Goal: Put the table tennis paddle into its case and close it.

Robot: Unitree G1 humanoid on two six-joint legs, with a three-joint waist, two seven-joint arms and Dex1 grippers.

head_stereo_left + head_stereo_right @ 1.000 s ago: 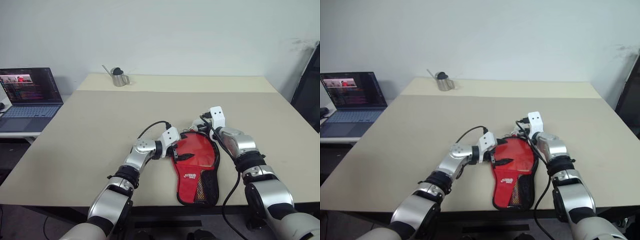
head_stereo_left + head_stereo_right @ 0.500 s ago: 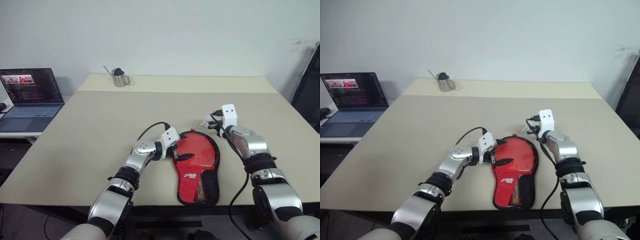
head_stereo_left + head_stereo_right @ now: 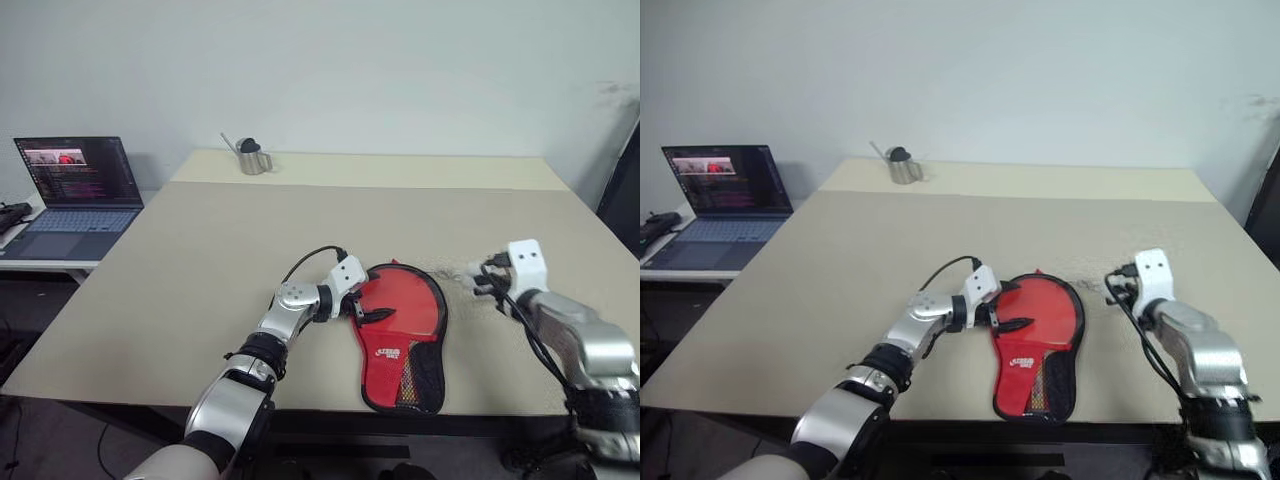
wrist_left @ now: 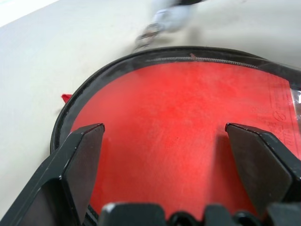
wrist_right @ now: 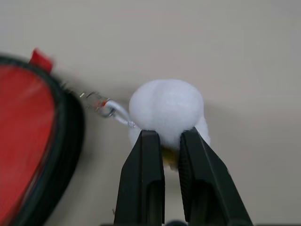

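Observation:
The case [image 3: 400,325] lies flat near the table's front edge, red logo face up, with its mesh pocket towards me. The table tennis paddle is hidden. My left gripper [image 3: 368,310] is open and hovers low over the left side of the case [image 4: 178,108], its fingers [image 4: 80,165] spread wide above the red fabric. My right gripper [image 5: 170,136] is off to the right of the case, shut on a white fluffy ball [image 5: 167,108]. A small metal zip pull [image 5: 101,104] hangs from the ball and points towards the case's black edge [image 5: 70,132].
A laptop [image 3: 75,190] stands open on a side desk to the left. A small metal pitcher [image 3: 250,157] sits at the table's far edge. The beige table [image 3: 250,250] stretches wide beyond and to both sides of the case.
My right gripper has swung from the top of the case out to the right and back towards me, still shut on the white ball. The left gripper stayed put. The camera has shifted.

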